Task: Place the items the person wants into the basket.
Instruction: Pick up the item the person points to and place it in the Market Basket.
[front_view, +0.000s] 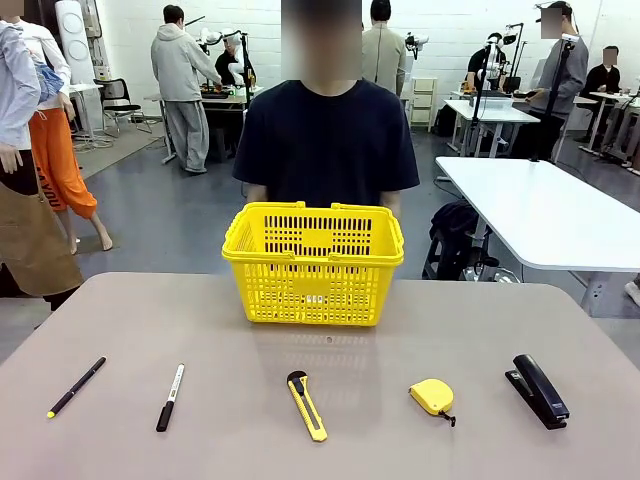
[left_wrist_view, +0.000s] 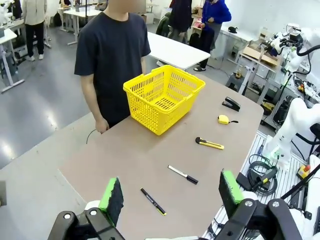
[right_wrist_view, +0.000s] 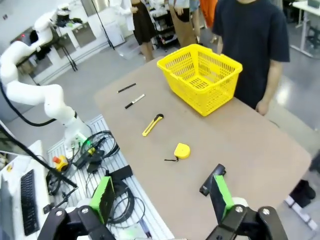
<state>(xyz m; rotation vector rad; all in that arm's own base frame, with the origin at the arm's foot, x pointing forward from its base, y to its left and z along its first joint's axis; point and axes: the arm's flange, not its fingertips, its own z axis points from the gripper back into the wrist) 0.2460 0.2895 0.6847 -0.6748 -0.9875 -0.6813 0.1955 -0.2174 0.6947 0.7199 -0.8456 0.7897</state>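
A yellow basket (front_view: 313, 262) stands at the table's far middle, just in front of the person (front_view: 327, 140) in a dark navy T-shirt. Along the near edge lie a black marker (front_view: 170, 397) with a white label, a yellow-and-black utility knife (front_view: 307, 405) and a small yellow tape measure (front_view: 432, 397). The same basket (left_wrist_view: 164, 96), marker (left_wrist_view: 183, 174), knife (left_wrist_view: 209, 144) and tape measure (left_wrist_view: 223, 119) appear in the left wrist view. My left gripper (left_wrist_view: 171, 193) hangs open, high above the table's corner. High over the opposite corner, my right gripper (right_wrist_view: 160, 194) is open too, well short of the tape measure (right_wrist_view: 182, 150).
A thin black pen with a yellow tip (front_view: 76, 386) lies at the near left and a black stapler (front_view: 539, 389) at the near right. The person's hand (left_wrist_view: 102, 125) rests at the table's far edge. A white table (front_view: 545, 210) stands behind on the right.
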